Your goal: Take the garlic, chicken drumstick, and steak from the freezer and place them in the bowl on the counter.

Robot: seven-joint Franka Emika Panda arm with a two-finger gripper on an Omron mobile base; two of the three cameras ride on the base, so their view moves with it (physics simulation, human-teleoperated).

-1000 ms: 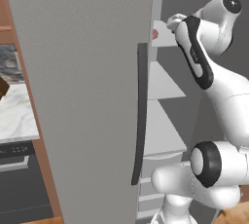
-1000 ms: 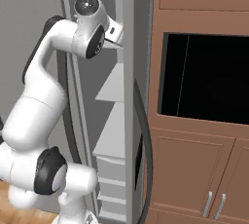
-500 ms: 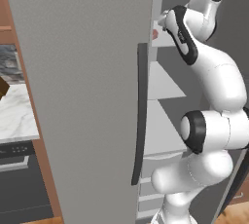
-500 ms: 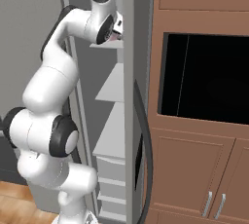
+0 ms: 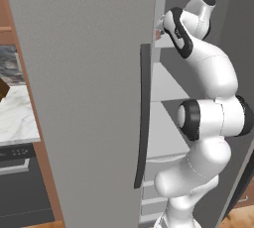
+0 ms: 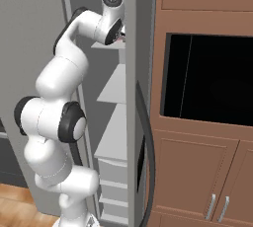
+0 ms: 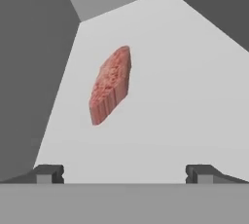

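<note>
- Now the arm (image 5: 208, 73) reaches high into the freezer (image 5: 89, 98), up to a top shelf (image 7: 160, 82).
- Its end effector (image 7: 124, 173) is wide open and holds nothing. The two tips stand far apart, likely so the meat can fit between them.
- A steak (image 7: 111, 84) lies flat on the white shelf, a bit in front of the end effector and not touching it. It is red and long, and it lies at a slant, closer to the left wall of the freezer.
- A small bit of red (image 5: 158, 34) peeks out by the hand in the left base view. That is probably the same steak.
- The freezer door hangs open with its long dark handle (image 5: 142, 118) facing away from the robot, so the arm can get inside.
- A corner of the white counter (image 5: 17, 118) shows far to the left, well away from the freezer.
- The steak looks like the next thing to grab. The hand should go closer and line up its tips on both sides of the steak before it squeezes.
- The wall is close, so a tip could bump it.
</note>
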